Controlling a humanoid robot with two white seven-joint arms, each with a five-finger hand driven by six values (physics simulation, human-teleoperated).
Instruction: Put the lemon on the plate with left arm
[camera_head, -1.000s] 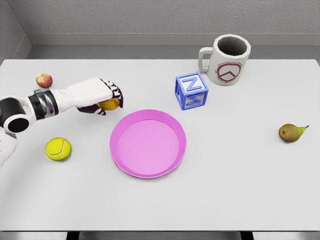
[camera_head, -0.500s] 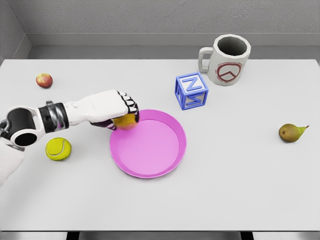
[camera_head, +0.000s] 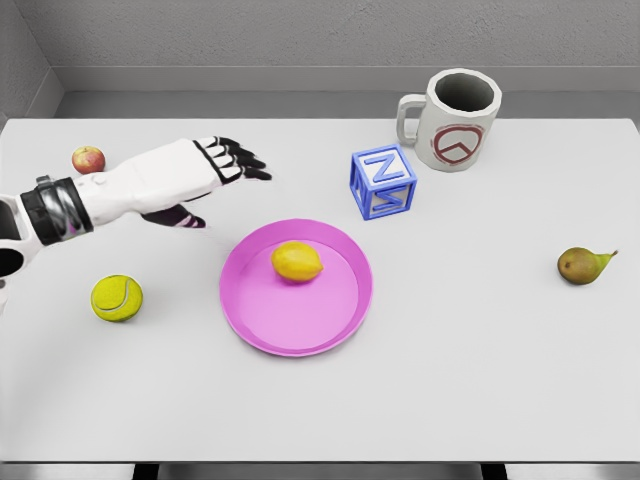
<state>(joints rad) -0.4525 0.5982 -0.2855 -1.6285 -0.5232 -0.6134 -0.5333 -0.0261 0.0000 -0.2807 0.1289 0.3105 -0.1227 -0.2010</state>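
Note:
A yellow lemon (camera_head: 297, 262) lies on the pink plate (camera_head: 340, 315), a little behind the plate's middle. My left hand (camera_head: 215, 172) hangs above the table to the plate's upper left, apart from the lemon, with its black-tipped fingers (camera_head: 246, 161) spread out straight and nothing in them. The white forearm reaches in from the left edge. No right arm shows in the head view.
A tennis ball (camera_head: 117, 298) sits left of the plate, and a small red apple (camera_head: 88, 160) lies at the far left behind my forearm. A blue letter block (camera_head: 383, 182) and a white mug (camera_head: 455, 120) stand behind the plate. A pear (camera_head: 582, 265) lies at the right.
The left hand carried the lemon rightward to the plate's rim, let it go onto the plate, then opened and drew back up and to the left.

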